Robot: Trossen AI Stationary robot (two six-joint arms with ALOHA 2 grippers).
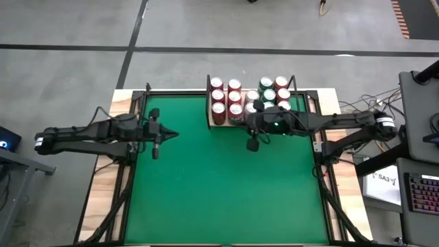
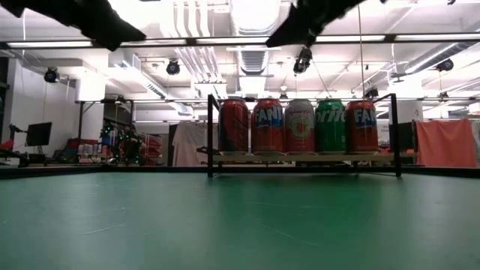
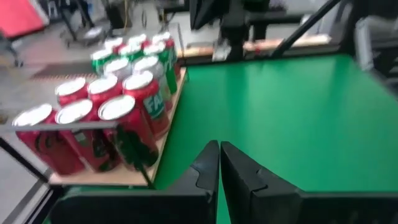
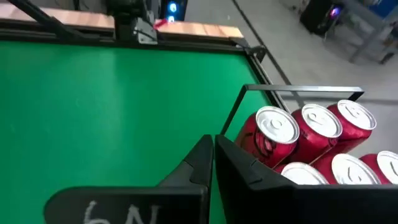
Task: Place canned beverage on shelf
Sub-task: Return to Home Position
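The tan wood shelf (image 1: pixel 211 125) with black uprights stands at the table's far edge and carries several cans, red ones (image 1: pixel 227 98) on its left part and green ones (image 1: pixel 267 90) on its right; the low view shows their front row (image 2: pixel 300 126) upright on the board. My left gripper (image 1: pixel 171 134) is shut and empty over the green felt at the table's left. My right gripper (image 1: pixel 250 125) is shut and empty just in front of the shelf, above the table.
The green felt tabletop (image 1: pixel 226 185) spreads out on the near side of the shelf. A desk with a keyboard (image 1: pixel 422 195) stands off the table's right edge. The shelf's black end frame (image 4: pixel 298 90) rises close beside my right gripper.
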